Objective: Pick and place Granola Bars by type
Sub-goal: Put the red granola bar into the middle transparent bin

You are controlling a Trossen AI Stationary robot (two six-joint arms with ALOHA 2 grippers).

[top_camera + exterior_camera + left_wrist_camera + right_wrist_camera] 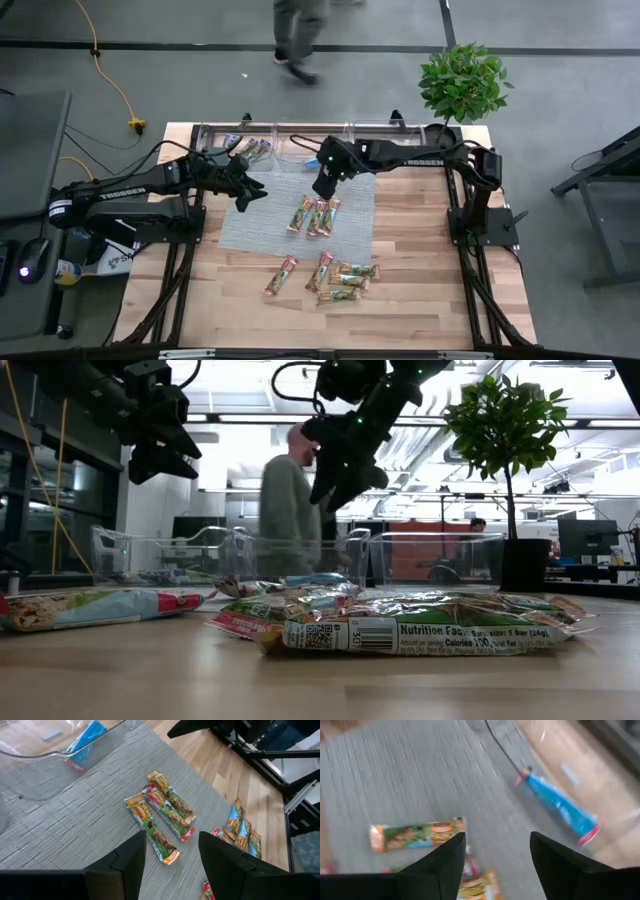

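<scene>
Three green-red-tan granola bars (315,215) lie side by side on a grey mat (260,225); the left wrist view shows them (162,815) just ahead of the fingers. Several more bars (335,278) lie on the bare wood nearer the front edge. A bright blue bar (560,805) lies in a clear bin (30,775) at the far edge. My left gripper (250,193) hovers open over the mat's far left part. My right gripper (322,187) hangs open above the mat, just beyond the three bars. Neither touches anything.
Clear bins (300,142) line the table's far edge; the leftmost one holds a few bars (250,148). A potted plant (462,85) stands at the far right corner. A person (298,35) walks on the floor beyond the table. Bare wood (420,250) lies right of the mat.
</scene>
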